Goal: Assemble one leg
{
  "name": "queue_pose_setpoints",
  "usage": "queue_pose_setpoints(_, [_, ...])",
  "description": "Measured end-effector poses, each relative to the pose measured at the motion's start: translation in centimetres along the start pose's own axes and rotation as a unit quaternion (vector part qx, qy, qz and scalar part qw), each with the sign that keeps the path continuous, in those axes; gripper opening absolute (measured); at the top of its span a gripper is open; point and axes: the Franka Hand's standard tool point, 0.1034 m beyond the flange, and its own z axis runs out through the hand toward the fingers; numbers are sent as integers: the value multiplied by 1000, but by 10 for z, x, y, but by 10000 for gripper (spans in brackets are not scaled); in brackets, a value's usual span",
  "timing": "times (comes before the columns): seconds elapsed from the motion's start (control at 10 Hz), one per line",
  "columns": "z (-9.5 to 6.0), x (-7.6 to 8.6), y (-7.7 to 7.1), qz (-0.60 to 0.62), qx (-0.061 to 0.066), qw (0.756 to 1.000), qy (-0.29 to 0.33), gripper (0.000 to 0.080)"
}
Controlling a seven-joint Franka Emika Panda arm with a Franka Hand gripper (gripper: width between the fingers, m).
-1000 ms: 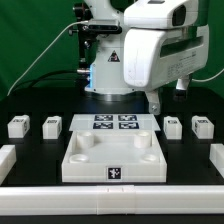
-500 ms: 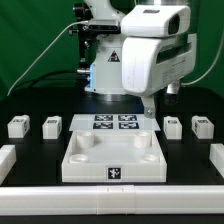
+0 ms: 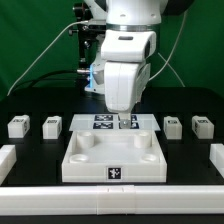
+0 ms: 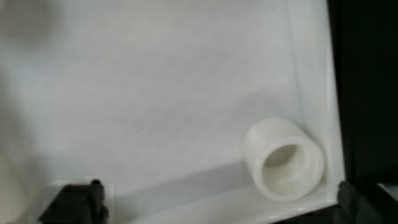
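Over the tray's (image 3: pixel 85 170) rear edge, arm hides part of the marker board (image 3: pixel 102 122) | fingers (image 4: pixel 75 203) spread, pinching nothing, tips visible at the bottom of wrist view | legs apart on black tabletop (image 3: pixel 30 150), two each side of tray, nearest leg (image 3: pixel 173 125) beside tray's exterior-view right | blurred wrist view: round socket (image 4: pixel 281 158) in smooth white plastic | legs stubby, tagged

Bright, even light in the exterior view, small soft shadows, whites a bit glary, wrist view blurry, grainy and dimmer.
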Motion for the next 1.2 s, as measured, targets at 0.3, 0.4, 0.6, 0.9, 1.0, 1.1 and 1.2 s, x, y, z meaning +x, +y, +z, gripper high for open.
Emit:
queue_pose_setpoints(0.3, [0,-4,-5,3,1,1000,-1,650])
queue_pose_setpoints(0.4, [1,-4,-5,3,1,1000,-1,650])
queue_pose_setpoints(0.6, [2,-5,-6,-2,2,1000,-1,650])
queue_pose_setpoints(0.9, [20,-19,-22,-103,3,995,0,650])
queue_pose_setpoints(1.0, [25,-23,-26,-122,4,993,0,650])
queue_pose_setpoints(1.1, [30,-26,-30,-138,2,990,1,650])
queue_pose_setpoints(1.2, [37,-29,-34,-144,2,990,4,650])
